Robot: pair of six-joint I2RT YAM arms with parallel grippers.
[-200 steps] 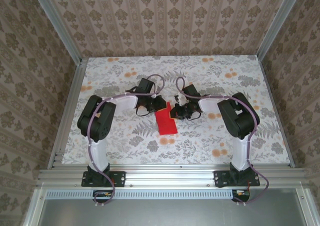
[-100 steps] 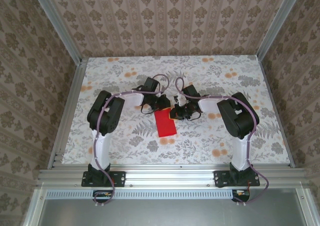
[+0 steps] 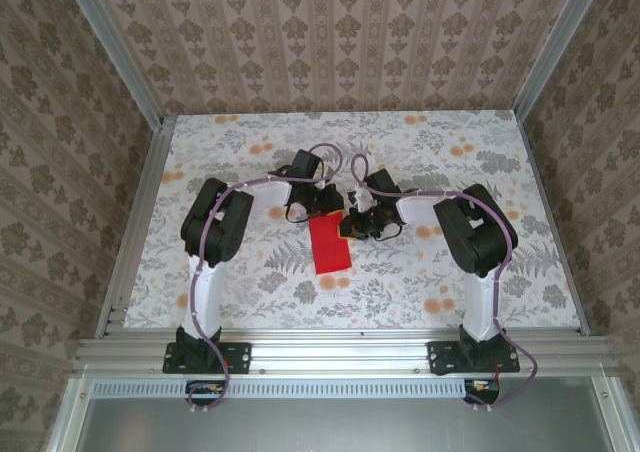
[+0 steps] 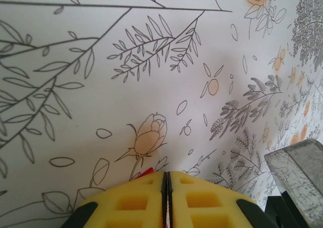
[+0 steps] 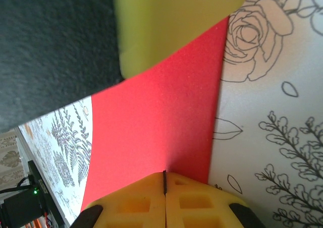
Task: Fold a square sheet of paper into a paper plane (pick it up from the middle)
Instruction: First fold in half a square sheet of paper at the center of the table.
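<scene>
at the centre of the floral table, the left gripper is shut at the far end of the red paper sheet and the right gripper at its right edge, apparently steadying it for creasing.

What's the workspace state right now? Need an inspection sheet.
Surface: floral table, flat, no damage seen.
Job's things: red paper, a rectangle longer than wide, lying at centre between the arms, far end at the left gripper, right edge at the right gripper; not yet a dart.
Clutter: nothing seen.
Grippers: left gripper shut, a red sliver at its pad tip; right gripper shut, tips against the paper; pinching or pressing, cannot tell.
Cables: purple cables run along both arms and loop above the wrists, off the paper.
Surroundings: patterned walls; aluminium frame.
</scene>
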